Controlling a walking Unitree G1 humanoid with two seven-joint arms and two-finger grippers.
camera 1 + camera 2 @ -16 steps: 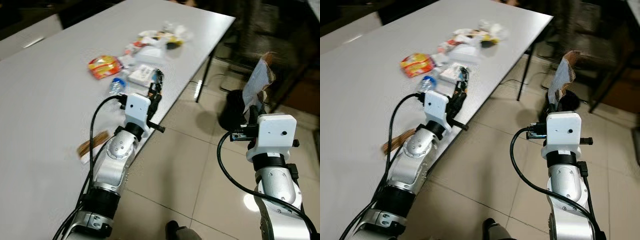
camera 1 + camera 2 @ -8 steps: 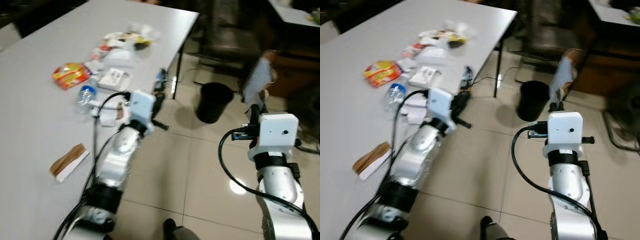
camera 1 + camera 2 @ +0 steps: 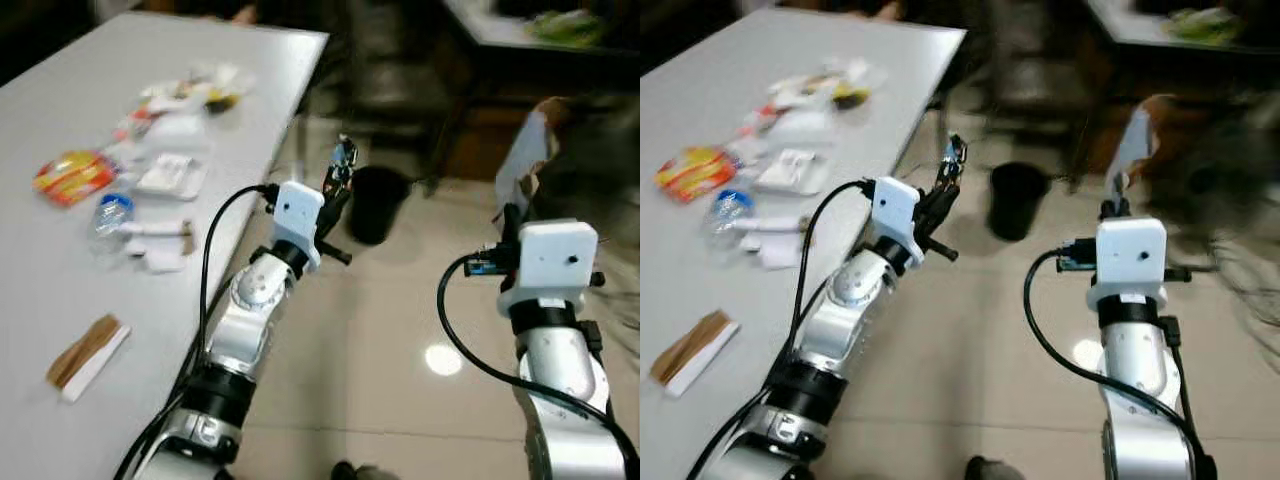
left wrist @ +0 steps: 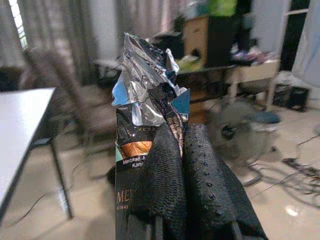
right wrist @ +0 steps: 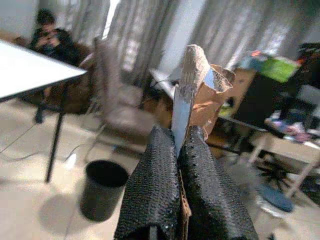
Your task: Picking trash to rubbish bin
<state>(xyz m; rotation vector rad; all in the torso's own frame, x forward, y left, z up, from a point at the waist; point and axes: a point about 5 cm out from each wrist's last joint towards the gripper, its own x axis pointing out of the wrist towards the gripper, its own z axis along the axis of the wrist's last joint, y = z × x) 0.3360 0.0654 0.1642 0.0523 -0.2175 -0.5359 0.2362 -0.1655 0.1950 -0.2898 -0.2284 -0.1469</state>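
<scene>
The left hand (image 3: 343, 160), at the upper centre of the frame, is clamped on a crumpled foil wrapper (image 4: 145, 90); the right hand (image 5: 176, 150), at the upper right, is pinched on a torn paper packet (image 5: 197, 90); the carry step appears to be in hand, and a release above the black bin (image 3: 376, 203) is called for next; bare floor (image 3: 400, 330) lies open ahead; the tabletop (image 3: 240, 120) edge runs just left, more trash (image 3: 165, 175) left on it.
</scene>
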